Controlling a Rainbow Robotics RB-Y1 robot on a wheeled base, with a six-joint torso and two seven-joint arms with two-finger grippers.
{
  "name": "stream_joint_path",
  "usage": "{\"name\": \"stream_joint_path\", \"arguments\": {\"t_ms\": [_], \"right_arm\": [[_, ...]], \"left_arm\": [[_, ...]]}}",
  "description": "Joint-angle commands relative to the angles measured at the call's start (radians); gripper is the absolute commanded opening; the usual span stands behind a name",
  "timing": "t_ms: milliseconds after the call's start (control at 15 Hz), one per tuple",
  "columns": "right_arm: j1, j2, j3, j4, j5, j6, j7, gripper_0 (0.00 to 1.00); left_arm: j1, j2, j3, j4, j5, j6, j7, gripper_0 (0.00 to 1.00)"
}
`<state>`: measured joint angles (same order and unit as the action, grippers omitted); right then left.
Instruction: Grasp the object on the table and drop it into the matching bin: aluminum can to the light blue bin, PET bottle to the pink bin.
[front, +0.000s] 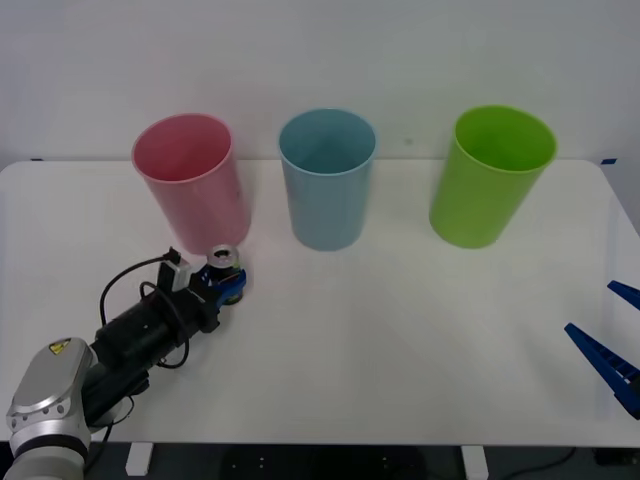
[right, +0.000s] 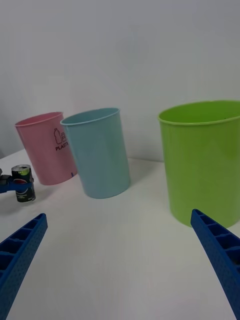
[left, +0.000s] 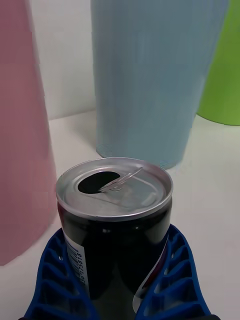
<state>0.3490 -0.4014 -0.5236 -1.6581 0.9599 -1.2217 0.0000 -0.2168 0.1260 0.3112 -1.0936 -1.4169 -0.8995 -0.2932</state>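
Observation:
The aluminum can (front: 225, 262), small and dark with an open silver top, stands upright on the white table (front: 400, 330) just in front of the pink bin (front: 195, 185). My left gripper (front: 228, 284) is shut on the can, its blue fingers (left: 55, 280) curved snugly round the can (left: 115, 220). I cannot tell whether the can's base touches the table. The light blue bin (front: 327, 190) stands to the right of the pink one, a short way beyond the can. My right gripper (front: 612, 330) hangs open and empty at the table's front right.
A lime green bin (front: 490, 180) stands at the back right. In the right wrist view the pink bin (right: 45, 147), the light blue bin (right: 100, 152) and the green bin (right: 202, 160) form a row, with the can (right: 22, 182) far off.

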Motion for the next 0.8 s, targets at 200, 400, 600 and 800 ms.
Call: {"name": "stream_joint_path", "arguments": {"t_ms": [200,400,600,800], "right_arm": [[0.0,0.0,0.0,0.0,0.0,0.0,0.0,1.0],[0.0,0.0,0.0,0.0,0.0,0.0,0.0,1.0],[0.0,0.0,0.0,0.0,0.0,0.0,0.0,1.0],[0.0,0.0,0.0,0.0,0.0,0.0,0.0,1.0]], "left_arm": [[0.017,0.08,0.003,-0.005,0.058,-0.045,0.048,0.0],[0.022,0.144,0.003,-0.02,0.096,-0.11,0.14,0.0],[0.043,0.172,0.003,-0.083,0.159,-0.131,0.195,0.0],[0.085,0.172,0.002,-0.184,0.243,-0.133,0.207,0.0]]}}
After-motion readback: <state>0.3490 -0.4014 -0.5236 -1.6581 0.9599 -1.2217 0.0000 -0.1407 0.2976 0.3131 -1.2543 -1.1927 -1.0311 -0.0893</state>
